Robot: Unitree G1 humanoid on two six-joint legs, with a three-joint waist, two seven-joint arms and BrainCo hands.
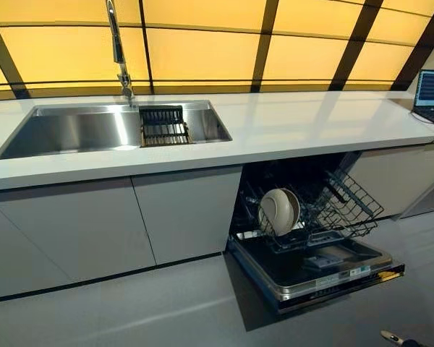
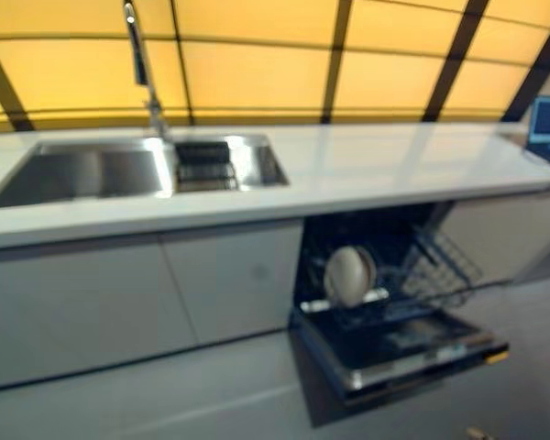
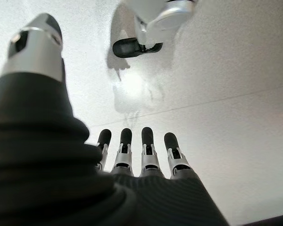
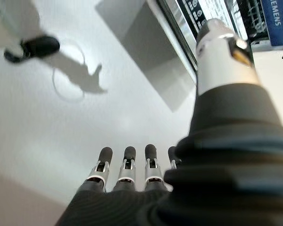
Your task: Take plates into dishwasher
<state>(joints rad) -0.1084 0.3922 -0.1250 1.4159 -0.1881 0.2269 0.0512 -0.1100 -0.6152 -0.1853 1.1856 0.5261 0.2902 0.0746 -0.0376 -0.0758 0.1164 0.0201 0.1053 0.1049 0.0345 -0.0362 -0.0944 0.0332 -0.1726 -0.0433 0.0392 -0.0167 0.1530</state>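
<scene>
Beige plates stand upright in the pulled-out lower rack of the open dishwasher under the white counter; they also show in the right eye view. My left hand hangs over the grey floor with straight fingers and holds nothing. My right hand also hangs over the floor, fingers straight and empty, close to the dishwasher's lowered door. Neither hand holds a plate.
A steel sink with a black wire rack and a tall faucet is set in the counter at the left. A laptop sits at the counter's far right. Grey cabinet doors run beside the dishwasher.
</scene>
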